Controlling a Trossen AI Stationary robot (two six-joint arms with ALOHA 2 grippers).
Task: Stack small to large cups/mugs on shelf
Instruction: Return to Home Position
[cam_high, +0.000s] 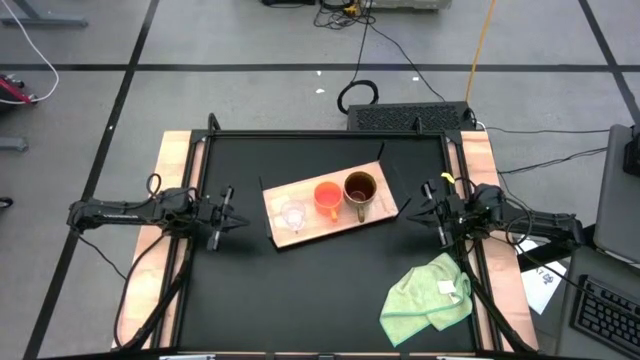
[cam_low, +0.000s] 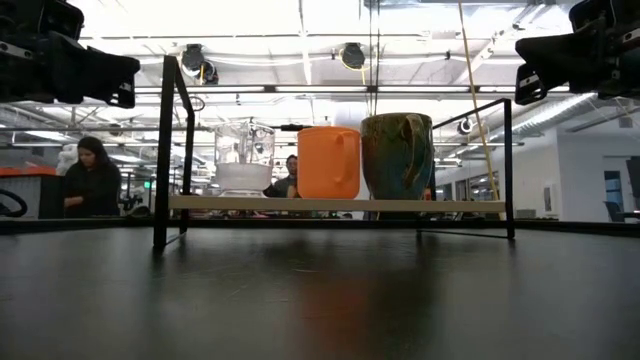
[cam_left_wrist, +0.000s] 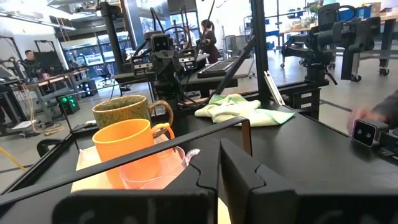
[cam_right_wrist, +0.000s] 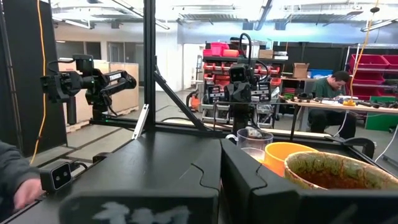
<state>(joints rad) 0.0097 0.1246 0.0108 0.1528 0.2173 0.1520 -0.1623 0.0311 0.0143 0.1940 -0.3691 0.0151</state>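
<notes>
Both arms are pulled out to the sides, well clear of the work. Left gripper (cam_high: 236, 214) is off the left end of the shelf (cam_high: 310, 233), fingers together on nothing. Right gripper (cam_high: 420, 207) is off the right end, the same. The shelf, a pale wooden board in a thin black frame, lies at a slant mid-counter and carries all three in a row by size: glass cup (cam_high: 292, 215), orange cup (cam_high: 327, 196), mug (cam_high: 360, 188). The job looks done bar parking the arms. Risks, as I judge them: the cups stand tight, orange just beside the mug, so a knock to the frame from an arm swinging in would shift all three together. The glass cup is the lightest and sits nearest the board's end, so it is likeliest to slide or tip. The green cloth (cam_high: 428, 297) lies crumpled near the right arm, where a low pass or a trailing cable could drag it. The black counter (cam_high: 320, 290) is matte, with wooden side strips. Room: grey floor with dark lines, loose cables, other rigs, bright ceiling lights, people seated at benches, and a person's hand just beside the counter.
</notes>
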